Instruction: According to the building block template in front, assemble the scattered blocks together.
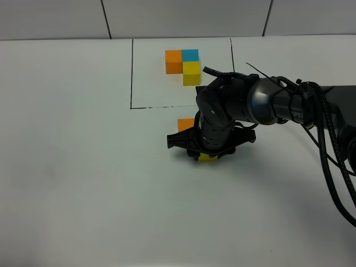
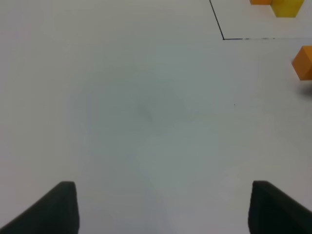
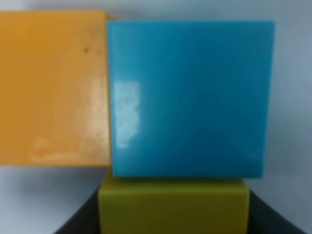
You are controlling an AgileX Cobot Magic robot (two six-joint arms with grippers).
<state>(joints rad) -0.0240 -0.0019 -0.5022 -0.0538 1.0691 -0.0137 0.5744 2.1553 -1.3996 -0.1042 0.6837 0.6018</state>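
Note:
The template frame [image 1: 132, 72] holds an orange [image 1: 173, 61], a blue [image 1: 190, 54] and a yellow cube [image 1: 192, 73] in an L. My right gripper [image 1: 207, 154] points down just in front of the frame, shut on the scattered yellow cube [image 1: 207, 158]. The right wrist view shows that yellow cube [image 3: 174, 209] between my fingers, pressed against the scattered blue cube [image 3: 190, 97], which touches the scattered orange cube [image 3: 53, 87]. The orange cube [image 1: 185, 123] peeks out beside the arm; the blue one is hidden there. My left gripper [image 2: 163, 209] is open and empty over bare table.
The white table [image 1: 78, 167] spreads to the left and front. The right arm and its cables [image 1: 328, 144] cross the right side. In the left wrist view the frame's corner [image 2: 223, 38] and the scattered orange cube [image 2: 303, 62] sit far off.

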